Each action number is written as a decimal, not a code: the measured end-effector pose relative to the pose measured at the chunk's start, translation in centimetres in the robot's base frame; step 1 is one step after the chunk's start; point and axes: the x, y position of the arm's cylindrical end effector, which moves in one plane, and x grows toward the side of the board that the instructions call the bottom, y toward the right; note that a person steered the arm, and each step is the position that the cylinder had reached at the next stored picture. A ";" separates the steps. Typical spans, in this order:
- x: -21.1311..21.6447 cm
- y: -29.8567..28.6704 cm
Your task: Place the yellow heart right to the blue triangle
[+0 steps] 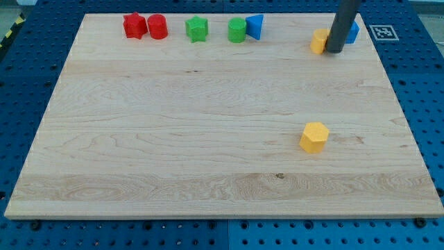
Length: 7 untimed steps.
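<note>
Yellow heart point(319, 41) against my tip point(334, 51).

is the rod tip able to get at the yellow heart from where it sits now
Probably yes. My tip sits right beside the yellow heart, on its right, apparently touching it. Nothing lies between them; the blue block is on the rod's other side.

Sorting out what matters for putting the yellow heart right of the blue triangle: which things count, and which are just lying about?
Job:
yellow heart, partly behind the rod
blue triangle
my tip, beside the heart

Lying about:
red star
red block
green star
green block
blue block
yellow hexagon
</note>
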 end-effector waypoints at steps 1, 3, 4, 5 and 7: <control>-0.8 -0.9; -2.1 -4.0; -2.2 -4.5; 1.8 -4.5; 14.1 -2.5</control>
